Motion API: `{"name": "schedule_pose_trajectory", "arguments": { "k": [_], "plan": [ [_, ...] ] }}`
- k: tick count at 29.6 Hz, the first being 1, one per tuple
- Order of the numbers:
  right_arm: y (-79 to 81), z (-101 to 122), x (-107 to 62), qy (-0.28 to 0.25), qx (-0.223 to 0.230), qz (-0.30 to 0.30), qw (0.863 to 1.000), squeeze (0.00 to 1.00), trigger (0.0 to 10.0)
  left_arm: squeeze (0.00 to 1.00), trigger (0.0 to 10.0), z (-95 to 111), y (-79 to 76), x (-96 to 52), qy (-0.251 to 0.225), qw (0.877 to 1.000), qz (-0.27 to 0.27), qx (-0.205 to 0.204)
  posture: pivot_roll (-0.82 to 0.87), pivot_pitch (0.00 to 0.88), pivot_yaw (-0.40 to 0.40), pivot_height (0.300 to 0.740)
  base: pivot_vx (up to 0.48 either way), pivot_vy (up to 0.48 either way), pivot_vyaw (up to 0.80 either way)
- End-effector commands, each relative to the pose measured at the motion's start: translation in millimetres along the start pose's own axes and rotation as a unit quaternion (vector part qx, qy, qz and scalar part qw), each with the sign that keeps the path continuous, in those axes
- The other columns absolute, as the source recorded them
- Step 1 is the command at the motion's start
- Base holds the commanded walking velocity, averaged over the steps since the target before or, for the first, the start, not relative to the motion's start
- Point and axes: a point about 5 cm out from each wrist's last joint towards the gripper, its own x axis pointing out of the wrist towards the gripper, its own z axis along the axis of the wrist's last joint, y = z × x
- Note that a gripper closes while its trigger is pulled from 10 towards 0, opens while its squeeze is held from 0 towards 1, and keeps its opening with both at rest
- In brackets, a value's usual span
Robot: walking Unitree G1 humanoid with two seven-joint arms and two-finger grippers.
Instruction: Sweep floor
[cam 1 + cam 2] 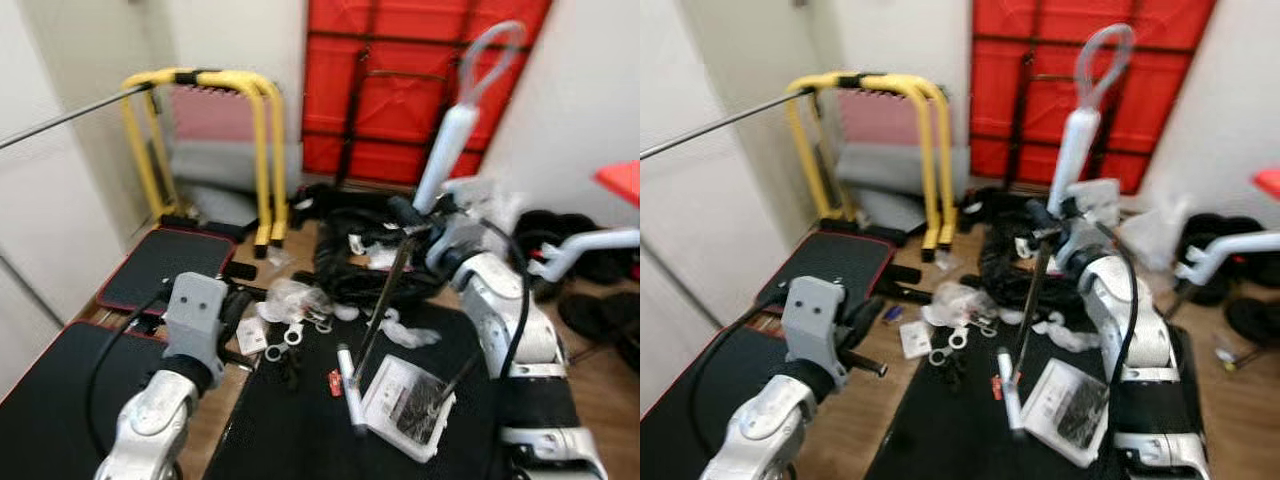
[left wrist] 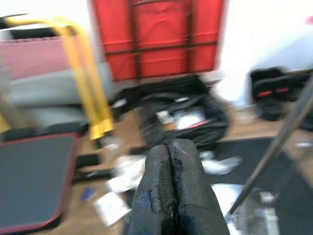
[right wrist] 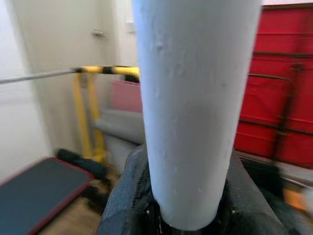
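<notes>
My right gripper [image 1: 412,215] is shut on the white broom handle [image 1: 445,150], which rises to a clear loop at its top. In the right wrist view the handle [image 3: 195,98] stands between the black fingers [image 3: 128,196]. Below the grip a thin metal shaft [image 1: 380,310] slants down to the black mat [image 1: 290,430], ending near a white flat pan [image 1: 405,400] with dark bits on it. My left gripper [image 1: 238,305] is held out low over the floor on the left. Its fingers [image 2: 156,186] are pressed together with nothing between them.
Paper scraps and plastic litter [image 1: 295,305] lie on the wooden floor between the mats. A pile of black bags and cables [image 1: 360,255] sits ahead. A yellow frame [image 1: 255,130], a red panel [image 1: 410,80], dark shoes [image 1: 560,235] and a grey rod [image 1: 70,115] ring the space.
</notes>
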Motion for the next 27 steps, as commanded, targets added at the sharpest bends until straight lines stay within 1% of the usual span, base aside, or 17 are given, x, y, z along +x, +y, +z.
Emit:
{"name": "schedule_pose_trajectory", "arguments": {
  "k": [1,4,7,9,11,12,15,20,21,24,27],
  "plan": [
    [6.0,7.5,1.3,-0.033,-0.012,0.007,0.999,0.0,10.0,0.0,10.0,-1.7,5.4,-0.3,0.001,1.0,0.023,0.006,-0.08,0.0,-0.062,0.74,0.0,0.0,-0.8],
    [7.2,6.0,0.6,-0.045,-0.009,0.008,0.999,0.0,10.0,0.0,10.0,1.1,9.5,0.2,-0.01,0.999,0.034,0.0,-0.08,0.0,-0.064,0.74,0.0,0.0,-0.67],
    [15.1,6.6,-0.5,-0.05,0.008,0.038,0.998,0.0,10.0,0.0,10.0,5.6,16.3,-0.5,-0.03,0.998,0.048,-0.017,-0.09,0.0,-0.062,0.74,0.0,0.0,0.0],
    [17.3,6.3,-0.4,-0.052,0.015,0.045,0.998,0.0,10.0,0.0,10.0,6.2,19.0,-0.8,-0.032,0.998,0.052,-0.018,-0.09,0.0,-0.061,0.74,0.0,0.0,0.0],
    [18.9,5.0,-0.3,-0.045,0.013,0.05,0.998,0.0,10.0,0.0,10.0,6.3,19.6,-0.8,-0.032,0.998,0.052,-0.019,-0.09,0.0,-0.06,0.74,0.0,0.0,0.0],
    [21.2,2.6,-0.5,-0.038,0.021,0.058,0.997,0.0,10.0,0.0,10.0,6.8,19.7,-0.9,-0.035,0.998,0.05,-0.021,-0.09,0.0,-0.06,0.74,0.289,0.0,-0.8],
    [21.9,2.7,-0.9,-0.043,0.021,0.059,0.997,0.0,10.0,0.0,10.0,7.2,19.2,-1.1,-0.036,0.998,0.049,-0.021,-0.08,0.0,-0.06,0.74,0.326,0.0,-0.8],
    [23.2,5.5,-1.2,-0.057,0.031,0.068,0.996,0.0,10.0,0.0,10.0,7.5,18.6,-1.3,-0.038,0.998,0.046,-0.024,-0.08,0.0,-0.058,0.74,0.362,0.0,0.0],
    [24.8,8.5,-2.0,-0.065,0.036,0.085,0.994,0.0,10.0,0.0,10.0,7.6,18.5,-1.1,-0.039,0.998,0.044,-0.027,-0.08,0.0,-0.056,0.74,0.36,0.0,0.0],
    [26.6,10.8,-3.1,-0.07,0.037,0.101,0.992,0.0,10.0,0.0,10.0,7.8,18.5,-0.9,-0.041,0.998,0.043,-0.028,-0.08,0.0,-0.056,0.74,0.36,0.0,0.0],
    [25.5,12.0,-3.2,-0.072,0.043,0.098,0.992,0.0,10.0,0.0,10.0,7.9,18.2,-0.6,-0.042,0.998,0.04,-0.029,-0.08,0.0,-0.056,0.74,0.358,0.0,0.8]
  ]
}}
